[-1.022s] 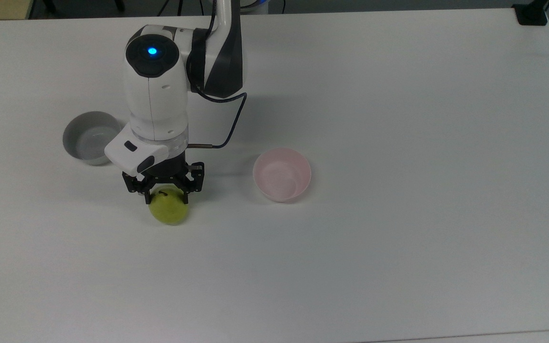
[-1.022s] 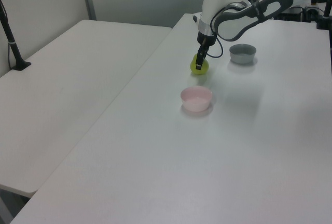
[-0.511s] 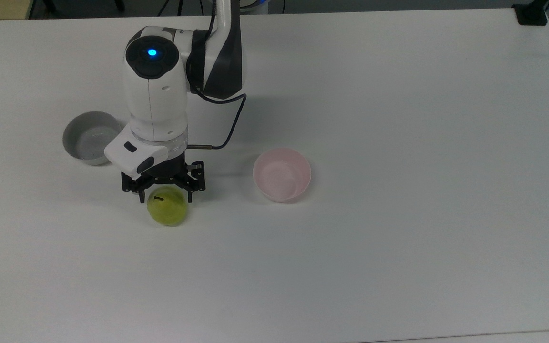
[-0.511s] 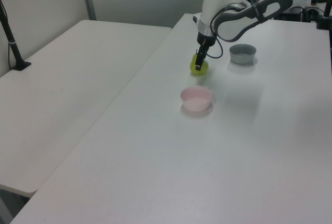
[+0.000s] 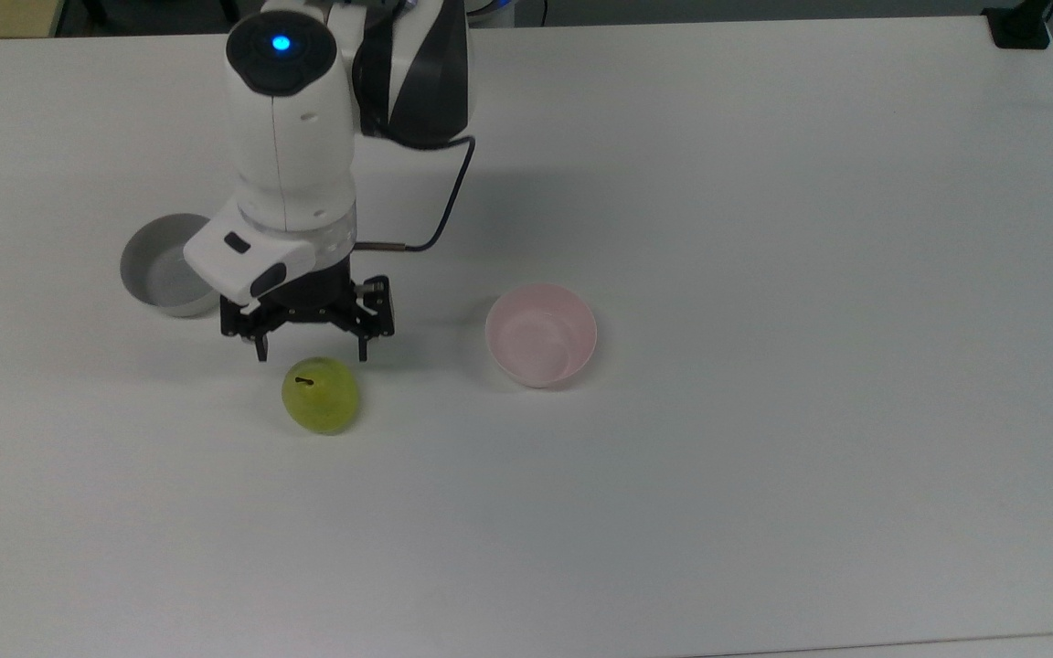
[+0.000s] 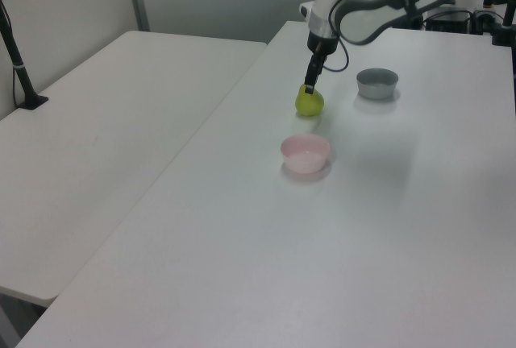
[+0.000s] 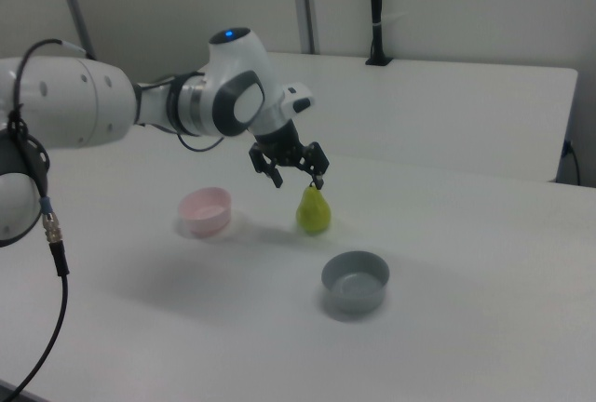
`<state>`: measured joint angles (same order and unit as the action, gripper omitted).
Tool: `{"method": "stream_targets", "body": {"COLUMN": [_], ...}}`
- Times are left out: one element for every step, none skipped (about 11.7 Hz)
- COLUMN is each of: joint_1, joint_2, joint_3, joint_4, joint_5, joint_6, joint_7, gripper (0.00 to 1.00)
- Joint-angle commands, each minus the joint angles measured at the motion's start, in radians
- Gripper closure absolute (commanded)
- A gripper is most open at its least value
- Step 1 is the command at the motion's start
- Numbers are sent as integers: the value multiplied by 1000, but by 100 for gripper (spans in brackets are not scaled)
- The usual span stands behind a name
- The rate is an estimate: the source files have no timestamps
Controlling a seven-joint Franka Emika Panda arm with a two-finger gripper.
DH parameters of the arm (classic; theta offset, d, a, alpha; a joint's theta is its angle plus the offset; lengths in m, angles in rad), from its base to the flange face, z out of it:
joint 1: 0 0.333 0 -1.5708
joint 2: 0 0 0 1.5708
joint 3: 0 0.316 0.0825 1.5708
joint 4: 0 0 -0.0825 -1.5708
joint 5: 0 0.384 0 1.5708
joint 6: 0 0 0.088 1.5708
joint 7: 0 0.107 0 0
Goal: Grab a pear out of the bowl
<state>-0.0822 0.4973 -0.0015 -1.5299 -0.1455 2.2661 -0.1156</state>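
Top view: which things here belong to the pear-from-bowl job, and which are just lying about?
Job:
- pear, standing on the table, outside both bowls
- pink bowl, empty
- gripper, open, above the pear and apart from it

Lying about:
- grey bowl, empty
- table

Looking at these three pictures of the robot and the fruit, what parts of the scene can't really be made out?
- Grey bowl: in the top view its right rim is hidden behind the arm's white wrist.
- Arm's base: cut off by the top view's upper edge and the right view's left edge.
- Pear: its underside, where it rests on the table, is hidden by its own body.
- Tool: too small in the left view to tell its fingers apart.
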Motion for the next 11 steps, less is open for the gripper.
{"method": "stream_targets", "body": {"joint_1": [42,56,77,99,107,128,137,139,141,142,150], "joint_2": [-124,-158,-196,-236,-273,-307,-341,-368,-391,-419,-442], "joint_3": [0,0,0,0,3,0,0,0,3,5,9], "joint_4": [-22,-22,-27,-30,-30,-30,-30,-30,-35,-48,-64], "joint_5": [6,7,12,18,18,18,18,21,33,35,44], "joint_6": [-185,-253,-307,-362,-423,-474,-521,-548,-569,-591,-597], "joint_7": [-10,-7,-1,25,52,68,88,108,111,113,131], "gripper": [0,0,0,0,0,0,0,0,0,0,0]}}
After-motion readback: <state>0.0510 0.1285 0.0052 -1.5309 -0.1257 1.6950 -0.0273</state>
